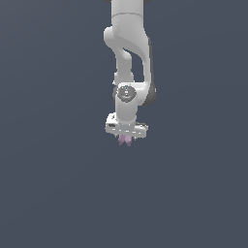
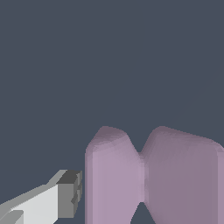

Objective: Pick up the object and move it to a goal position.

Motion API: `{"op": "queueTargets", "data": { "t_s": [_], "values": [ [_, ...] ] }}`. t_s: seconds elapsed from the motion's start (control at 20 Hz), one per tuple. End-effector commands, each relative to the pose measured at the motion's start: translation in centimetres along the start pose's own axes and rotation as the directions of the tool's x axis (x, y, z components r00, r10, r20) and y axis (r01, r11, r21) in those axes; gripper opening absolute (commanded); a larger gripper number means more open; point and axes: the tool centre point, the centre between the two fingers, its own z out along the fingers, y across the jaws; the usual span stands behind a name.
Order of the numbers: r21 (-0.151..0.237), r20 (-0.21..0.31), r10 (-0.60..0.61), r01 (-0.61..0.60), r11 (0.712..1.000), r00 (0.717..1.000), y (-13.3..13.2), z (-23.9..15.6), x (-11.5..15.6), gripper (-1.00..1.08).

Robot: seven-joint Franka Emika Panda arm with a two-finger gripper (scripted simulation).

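In the exterior view the white arm (image 1: 127, 58) reaches down from the top edge of the picture against a plain dark grey-blue surround, with nothing else around it and nothing standing in its path. At its lower end sits the hand (image 1: 125, 140), pointing straight down, and a small pink object (image 1: 125, 141) pokes out just beneath it, between the fingers and partly hidden by the hand's body; its shape and direction are too small to read here. In the wrist view the same pink object (image 2: 148, 175) fills the lower part of the picture: two rounded lobes joined at a narrow waist, so its long axis runs across the lobes, side to side between the fingers. One finger (image 2: 65, 194), white with a grey pad, lies just beside one lobe; whether it touches cannot be told, and the other finger is out of sight, so I cannot tell if the hand is clenched on the object.
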Motion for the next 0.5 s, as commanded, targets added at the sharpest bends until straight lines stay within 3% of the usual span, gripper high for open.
{"op": "queueTargets", "data": {
  "t_s": [0.0, 0.05, 0.1, 0.45],
  "values": [
    [0.000, -0.001, 0.000, 0.000, 1.000, 1.000, -0.01, 0.37, 0.07, 1.00],
    [0.000, -0.001, 0.000, 0.000, 1.000, 1.000, -0.01, 0.40, 0.08, 1.00],
    [0.000, -0.001, 0.000, 0.000, 1.000, 1.000, -0.01, 0.40, 0.08, -1.00],
    [0.000, -0.001, 0.000, 0.000, 1.000, 1.000, -0.01, 0.40, 0.08, -1.00]
  ]
}}
